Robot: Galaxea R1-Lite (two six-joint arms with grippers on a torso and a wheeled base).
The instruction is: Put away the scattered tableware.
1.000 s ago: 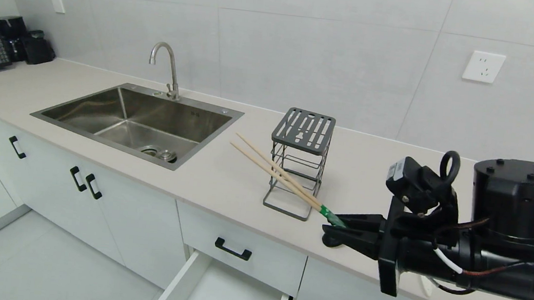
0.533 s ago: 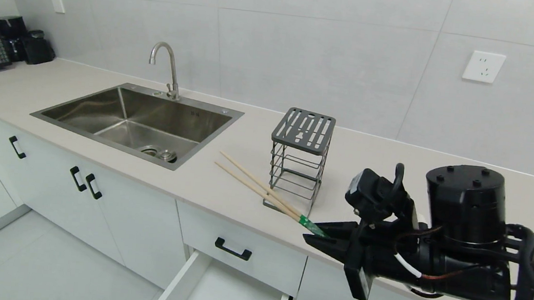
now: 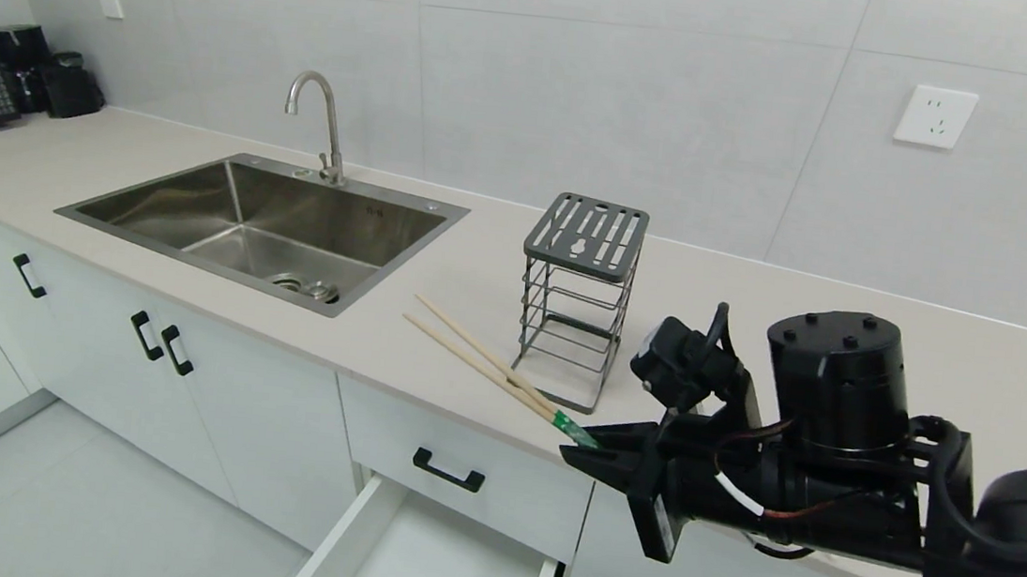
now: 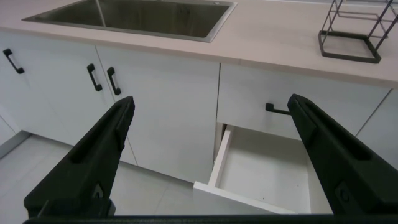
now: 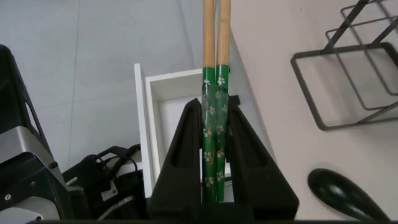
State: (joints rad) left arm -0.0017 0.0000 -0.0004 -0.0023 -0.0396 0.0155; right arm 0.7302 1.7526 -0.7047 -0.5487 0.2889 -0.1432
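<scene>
Your left hand (image 4: 211, 102) hangs spread apart, facing the open drawer (image 4: 261, 168). The chopsticks (image 3: 488, 361) have pulled back from the rack (image 3: 578, 304) toward the front edge of the worktop (image 3: 459, 264), your right hand (image 3: 588, 446) clamped on their green ends, so I'd judge the drop into that drawer comes next.

Pair of wooden chopsticks (image 3: 488, 361), green flowery handle ends, side by side, pretty much level, pinched at the green bit by right gripper (image 3: 588, 439), tips pointing sink-wards.
</scene>
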